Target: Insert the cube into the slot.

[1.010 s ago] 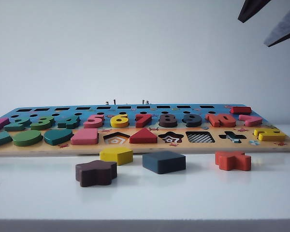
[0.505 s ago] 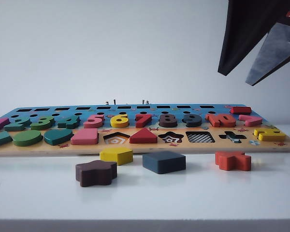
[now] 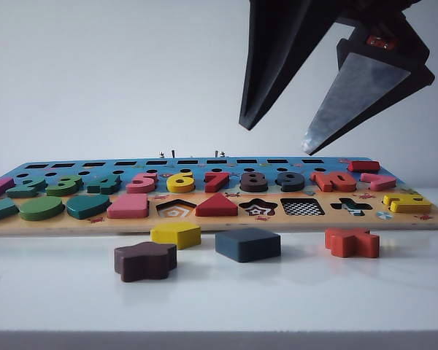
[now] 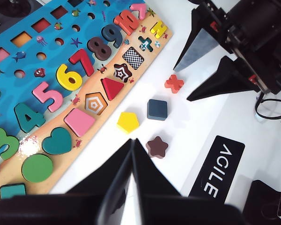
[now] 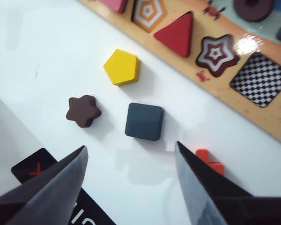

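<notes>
Our right hand [image 3: 277, 138] hangs high with jaws spread wide and empty, while our left hand [image 4: 132, 145] stays closed.

- Your cube [image 3: 247, 244] [image 4: 157, 109] [image 5: 144, 121] is a flat, dark navy square block with rounded corners. It lies flat on the white tabletop [image 3: 292, 292], just in front of the puzzle board's [image 3: 204, 222] near edge, untouched.
- Your slot [image 3: 301, 207] [image 4: 133, 57] [image 5: 267, 78] is the square cut-out with a black-and-white checkered floor, in the board's front row. It stands empty, near the cube but apart from it.
</notes>
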`<state>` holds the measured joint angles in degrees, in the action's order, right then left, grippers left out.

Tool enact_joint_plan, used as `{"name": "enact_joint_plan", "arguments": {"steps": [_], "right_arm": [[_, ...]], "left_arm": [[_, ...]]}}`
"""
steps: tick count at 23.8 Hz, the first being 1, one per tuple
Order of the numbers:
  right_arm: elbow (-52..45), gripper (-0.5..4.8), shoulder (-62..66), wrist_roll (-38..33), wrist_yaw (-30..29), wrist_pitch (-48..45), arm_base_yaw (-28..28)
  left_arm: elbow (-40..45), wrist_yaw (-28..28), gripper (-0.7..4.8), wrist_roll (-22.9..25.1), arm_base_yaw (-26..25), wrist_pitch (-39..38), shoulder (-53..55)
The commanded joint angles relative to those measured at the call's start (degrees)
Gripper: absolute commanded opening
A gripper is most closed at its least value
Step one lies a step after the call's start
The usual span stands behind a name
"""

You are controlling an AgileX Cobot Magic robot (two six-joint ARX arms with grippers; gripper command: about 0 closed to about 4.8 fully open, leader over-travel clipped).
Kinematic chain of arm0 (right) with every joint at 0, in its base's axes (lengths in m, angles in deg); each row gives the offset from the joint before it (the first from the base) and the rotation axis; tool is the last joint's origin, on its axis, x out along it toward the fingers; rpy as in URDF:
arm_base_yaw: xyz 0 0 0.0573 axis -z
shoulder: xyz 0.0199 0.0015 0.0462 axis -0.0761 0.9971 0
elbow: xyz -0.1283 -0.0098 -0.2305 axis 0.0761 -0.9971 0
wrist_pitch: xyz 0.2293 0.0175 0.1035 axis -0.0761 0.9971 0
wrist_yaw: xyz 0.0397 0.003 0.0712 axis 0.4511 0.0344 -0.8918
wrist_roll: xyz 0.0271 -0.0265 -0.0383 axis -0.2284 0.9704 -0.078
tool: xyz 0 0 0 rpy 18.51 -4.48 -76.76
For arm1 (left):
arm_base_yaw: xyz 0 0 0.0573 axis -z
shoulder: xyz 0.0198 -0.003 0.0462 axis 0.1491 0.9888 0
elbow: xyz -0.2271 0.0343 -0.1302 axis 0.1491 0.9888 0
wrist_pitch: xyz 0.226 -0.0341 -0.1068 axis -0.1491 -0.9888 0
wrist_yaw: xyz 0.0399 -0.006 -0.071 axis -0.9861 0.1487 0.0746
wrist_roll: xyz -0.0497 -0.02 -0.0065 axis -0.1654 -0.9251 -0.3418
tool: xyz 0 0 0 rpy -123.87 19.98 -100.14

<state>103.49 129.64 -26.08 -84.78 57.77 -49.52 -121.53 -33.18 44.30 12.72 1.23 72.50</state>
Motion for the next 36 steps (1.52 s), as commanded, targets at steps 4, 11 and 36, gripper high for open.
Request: {"name": "enact_joint_plan", "arguments": {"steps": [4, 11, 36], "right_arm": [[0.42, 3.37, 2.43, -0.13, -0.15, -1.90, -0.02], [0.42, 3.47, 7.96, 1.40, 0.90, -3.93, -0.02], [0.42, 3.76, 12.63, 0.72, 3.41, -7.32, -0.04]], "left_arm": [[-0.22, 0.04, 0.17, 0.02, -0.02, 0.76, -0.07], [-0.22, 0.04, 0.17, 0.02, -0.02, 0.70, -0.07], [-0.22, 0.04, 0.17, 0.00, 0.00, 0.72, -0.07]]}}
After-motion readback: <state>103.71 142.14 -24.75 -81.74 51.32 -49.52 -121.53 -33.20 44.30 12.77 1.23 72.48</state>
